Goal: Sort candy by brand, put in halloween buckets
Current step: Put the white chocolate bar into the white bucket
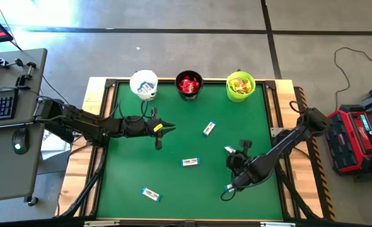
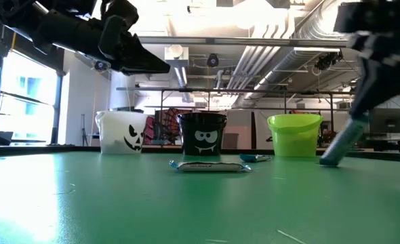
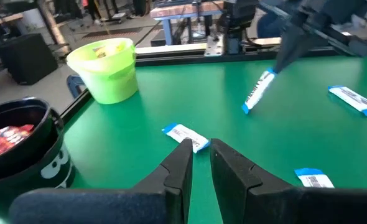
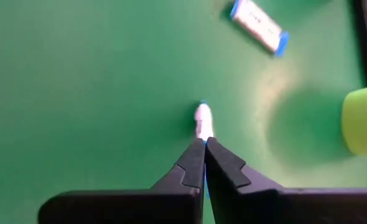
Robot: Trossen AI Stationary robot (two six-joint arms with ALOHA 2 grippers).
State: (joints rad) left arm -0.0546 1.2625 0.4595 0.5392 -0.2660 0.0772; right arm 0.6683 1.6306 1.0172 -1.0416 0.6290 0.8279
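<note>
Three buckets in a row along the table's (image 1: 129,208) far edge: left bucket (image 1: 144,84), middle bucket (image 1: 188,85), right bucket (image 1: 240,86), each with candy inside. Left gripper (image 1: 171,128) above the mat, in front of the left and middle buckets. Right gripper (image 1: 234,183) low on the right side, clamped on a candy bar (image 1: 228,187). Loose bars (image 1: 209,128) scattered between the arms, one (image 1: 151,194) near the front edge.
</note>
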